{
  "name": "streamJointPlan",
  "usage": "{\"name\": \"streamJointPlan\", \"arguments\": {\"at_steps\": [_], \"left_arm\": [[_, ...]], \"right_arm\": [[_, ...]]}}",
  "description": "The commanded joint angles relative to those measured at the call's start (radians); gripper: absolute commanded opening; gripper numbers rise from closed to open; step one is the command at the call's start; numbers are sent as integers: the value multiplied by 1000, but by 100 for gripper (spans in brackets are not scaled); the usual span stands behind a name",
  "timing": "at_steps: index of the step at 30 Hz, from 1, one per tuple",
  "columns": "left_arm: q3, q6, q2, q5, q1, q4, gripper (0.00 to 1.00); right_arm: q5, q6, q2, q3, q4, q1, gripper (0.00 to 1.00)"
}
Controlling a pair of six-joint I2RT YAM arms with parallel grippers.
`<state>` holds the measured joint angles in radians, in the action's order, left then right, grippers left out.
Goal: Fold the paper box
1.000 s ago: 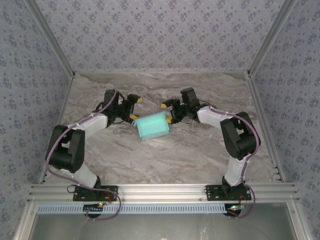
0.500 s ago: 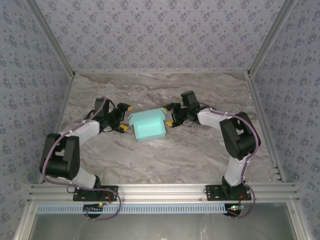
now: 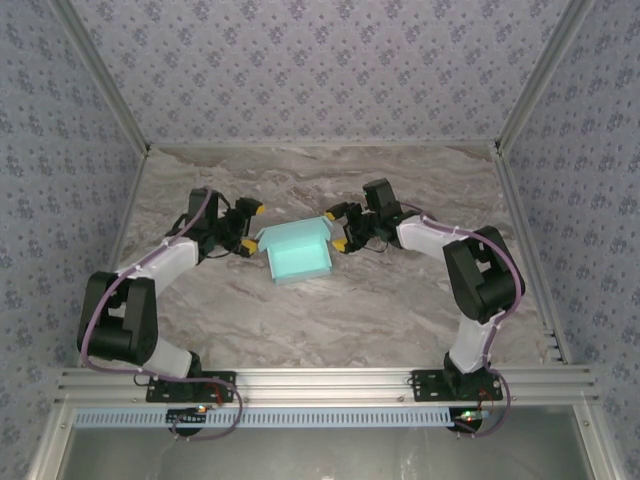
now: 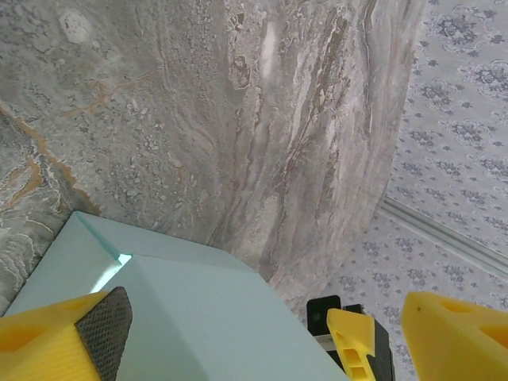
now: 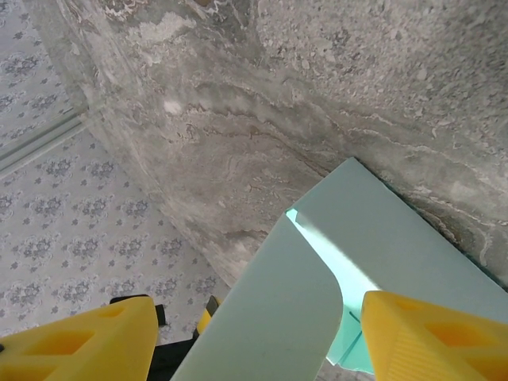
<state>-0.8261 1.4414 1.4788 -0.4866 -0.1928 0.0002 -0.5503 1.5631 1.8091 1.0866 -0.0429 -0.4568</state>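
Both grippers are seen open, with nothing clamped in either. The jaws of the left gripper [image 3: 252, 227] are spread wide, and its yellow fingertips [image 3: 257, 212] are placed just off the left end of the paper box [image 3: 300, 258]. The right gripper [image 3: 334, 230] is opened somewhat less widely and is set at the box's far right corner. Whether any fingertip touches the card cannot be told from overhead.

The pale blue-green box is laid on the marble table [image 3: 400, 300], about midway between the left and right edges and slightly nearer the far edge than the near one. It is seen partly folded, with short flaps raised at its far end.

In the left wrist view the box's smooth surface is seen low between the two fingers, and one dark pad [image 4: 103, 317] is seen close over its edge. In the right wrist view a rounded-corner flap [image 5: 274, 309] is seen between the yellow fingers, lapped over a second panel, with a bright gap between them.
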Motion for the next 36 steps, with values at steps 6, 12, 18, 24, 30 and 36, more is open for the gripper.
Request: {"name": "streamJointPlan", "arguments": {"at_steps": [6, 12, 18, 24, 30, 36], "left_arm": [[-35, 35, -19, -10, -20, -20, 87], [-41, 52, -15, -13, -42, -9, 87], [-38, 75, -19, -3, -50, -12, 87], [-53, 97, -9, 4, -62, -12, 87], [-73, 115, 1, 20, -92, -16, 87], [-90, 135, 25, 23, -115, -13, 87]], "right_arm": [[-20, -26, -24, 54, 41, -4, 70], [-22, -26, -27, 69, 43, -19, 69], [-16, -23, -31, 72, 43, -34, 67], [-6, -24, -26, 72, 45, -49, 64], [-2, -30, -19, 59, 43, -54, 62], [-2, -31, -12, 47, 42, -55, 60]]}}
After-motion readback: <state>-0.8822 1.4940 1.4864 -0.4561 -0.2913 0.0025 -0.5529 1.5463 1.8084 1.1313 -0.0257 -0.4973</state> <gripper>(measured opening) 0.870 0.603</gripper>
